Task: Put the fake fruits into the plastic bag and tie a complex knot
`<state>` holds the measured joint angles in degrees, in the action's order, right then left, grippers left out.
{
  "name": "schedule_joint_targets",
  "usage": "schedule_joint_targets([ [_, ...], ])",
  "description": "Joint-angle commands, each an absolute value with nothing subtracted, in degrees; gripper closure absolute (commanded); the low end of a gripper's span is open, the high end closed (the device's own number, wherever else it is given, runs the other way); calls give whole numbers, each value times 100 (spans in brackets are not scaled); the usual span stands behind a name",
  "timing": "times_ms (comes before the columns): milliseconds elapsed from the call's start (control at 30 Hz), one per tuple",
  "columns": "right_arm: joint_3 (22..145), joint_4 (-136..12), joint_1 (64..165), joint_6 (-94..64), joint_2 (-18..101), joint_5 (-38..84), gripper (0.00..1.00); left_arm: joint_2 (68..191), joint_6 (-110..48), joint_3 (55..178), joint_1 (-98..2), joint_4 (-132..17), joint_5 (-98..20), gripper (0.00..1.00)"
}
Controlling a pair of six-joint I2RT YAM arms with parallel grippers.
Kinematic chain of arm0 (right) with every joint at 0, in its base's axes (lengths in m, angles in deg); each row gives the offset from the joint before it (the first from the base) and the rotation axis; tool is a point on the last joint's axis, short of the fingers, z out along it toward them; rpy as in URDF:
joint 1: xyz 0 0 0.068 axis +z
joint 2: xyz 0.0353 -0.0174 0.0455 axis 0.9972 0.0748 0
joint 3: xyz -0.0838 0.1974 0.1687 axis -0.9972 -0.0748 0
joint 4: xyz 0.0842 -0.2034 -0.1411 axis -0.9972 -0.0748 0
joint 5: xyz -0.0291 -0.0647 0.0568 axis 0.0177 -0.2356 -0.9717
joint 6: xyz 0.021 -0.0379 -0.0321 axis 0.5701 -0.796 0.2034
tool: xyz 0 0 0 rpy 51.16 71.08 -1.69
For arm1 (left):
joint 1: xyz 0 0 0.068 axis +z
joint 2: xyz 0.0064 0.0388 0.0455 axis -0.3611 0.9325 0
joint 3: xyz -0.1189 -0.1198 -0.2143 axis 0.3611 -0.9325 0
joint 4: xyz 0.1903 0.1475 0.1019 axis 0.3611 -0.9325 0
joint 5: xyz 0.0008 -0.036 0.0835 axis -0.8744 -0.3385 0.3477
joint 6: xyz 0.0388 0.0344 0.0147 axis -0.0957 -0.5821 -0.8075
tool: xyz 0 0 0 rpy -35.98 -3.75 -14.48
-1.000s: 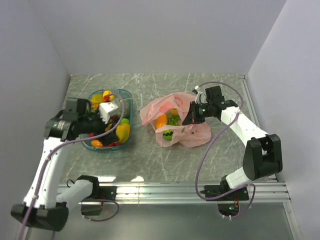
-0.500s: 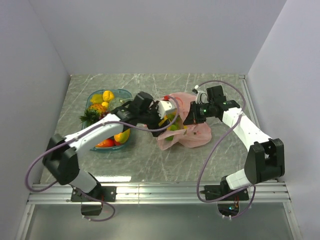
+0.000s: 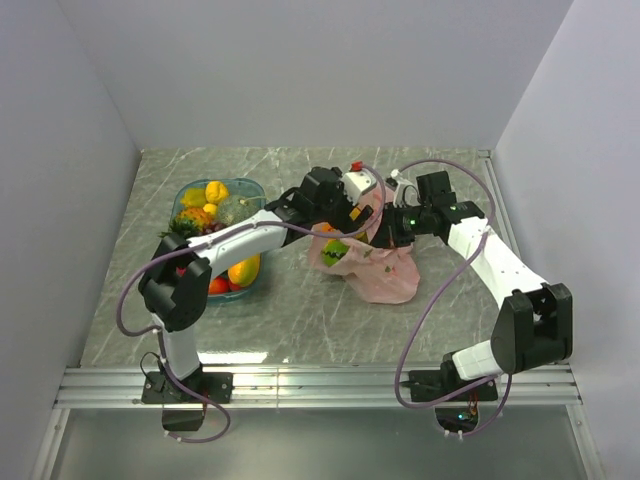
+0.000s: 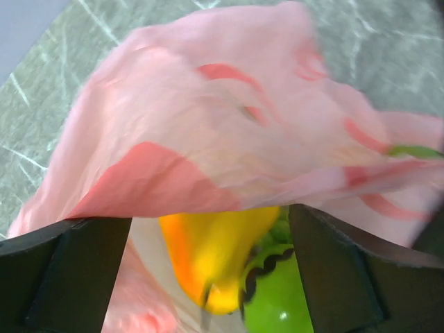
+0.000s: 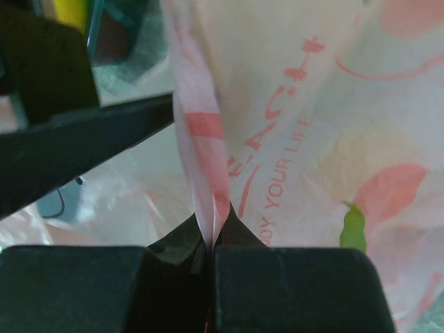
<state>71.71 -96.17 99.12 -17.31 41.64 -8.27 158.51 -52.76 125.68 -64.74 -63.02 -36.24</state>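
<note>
The pink plastic bag (image 3: 375, 270) lies at mid-table with its mouth held up. My right gripper (image 3: 383, 232) is shut on a fold of the bag's rim (image 5: 211, 208). My left gripper (image 3: 338, 222) hangs over the bag mouth with its jaws wide open (image 4: 208, 225). A yellow-orange mango (image 4: 208, 257) shows blurred between the black fingers (image 4: 62, 277), clear of the left one, above a green fruit (image 4: 284, 305) inside the bag. More fake fruits (image 3: 243, 270) lie in the teal tray (image 3: 252, 186). No knot shows.
The teal tray stands left of the bag and holds a yellow fruit (image 3: 215, 190) and red pieces (image 3: 215, 286). The left arm (image 3: 240, 240) reaches across the tray's right side. Grey walls close in the table on three sides.
My left arm has swung right from the tray to the bag mouth with a fruit, and its jaws have spread wider. The right gripper has kept its hold and lifted the rim slightly.
</note>
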Motion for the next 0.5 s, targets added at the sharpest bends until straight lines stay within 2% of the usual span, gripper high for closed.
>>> schedule_joint_targets([
  [0, 7396, -9641, 9767, -1831, 4043, -957, 100, 15921, -5179, 12997, -6432, -6229, -3283, 1],
  [167, 7598, -9659, 9767, -1910, 4281, -922, 100, 15071, -5101, 12716, -6072, -6975, -4556, 1],
  [300, 7748, -9790, 9758, -2147, 4492, -843, 100, 14340, -4723, 12655, -5327, -7740, -5189, 1],
  [400, 7950, -9896, 9705, -2533, 4659, -703, 100, 13926, -4968, 12610, -4809, -8171, -5514, 2],
  [467, 8090, -9879, 9653, -2657, 4781, -474, 100, 13917, -5362, 12689, -4456, -8881, -6197, 4],
])
